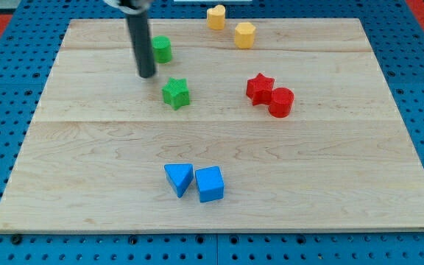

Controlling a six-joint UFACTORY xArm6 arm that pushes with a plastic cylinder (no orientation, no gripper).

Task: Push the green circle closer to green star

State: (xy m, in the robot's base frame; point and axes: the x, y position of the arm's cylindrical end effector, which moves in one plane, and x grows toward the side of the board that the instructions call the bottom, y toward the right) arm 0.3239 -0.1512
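Item one, the green circle (161,49): it stands far on the bench (87,162), left of centre, partly hidden on its left side by our rod.

Item two, the green star (175,93): nearer than the circle and slightly to its right, close to it but apart, with bare wood between them.

Item three, my tip (146,74): the lower end of our dark rod rests on the wood to the left of both green blocks, just near-left of the circle and just far-left of the star. Whether it touches the circle we cannot tell. We carry no claw, so there is no clenching or releasing to record.

Item four, the red star (259,87) and the red cylinder (280,101): right of centre, touching each other, the cylinder on the near-right side.

Item five, two yellow blocks: one (216,16) at the far edge, the other yellow block (244,34) just near-right of it, apart.

Item six, the blue triangle (179,178) and the blue cube (210,183): near the bench's near side, side by side, touching or almost so.
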